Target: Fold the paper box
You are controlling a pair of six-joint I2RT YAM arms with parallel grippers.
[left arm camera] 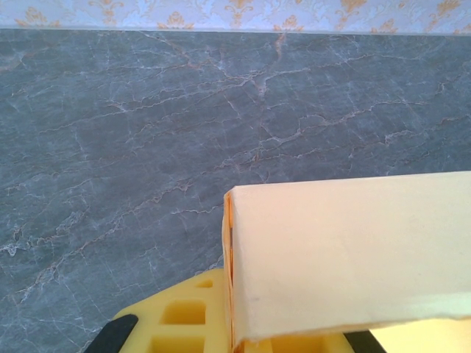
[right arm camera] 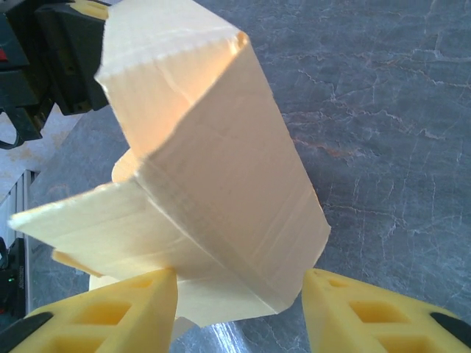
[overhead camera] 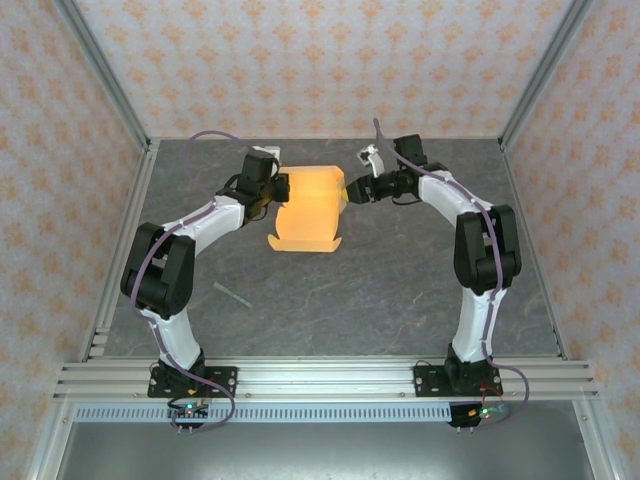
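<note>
Table (overhead camera: 400,300): the paper box (overhead camera: 312,208) is far-centre, partly formed, raised btwn both arms, a notched flap trailing toward the near side. L gripper (overhead camera: 278,190) is clamped on its left edge. R gripper (overhead camera: 352,190) has jaws apart, straddling the right end w/o pinching. I reckon we're mid-fold on the end flaps. Next I'd close R on that end & press it in, w/ L bracing.
</note>
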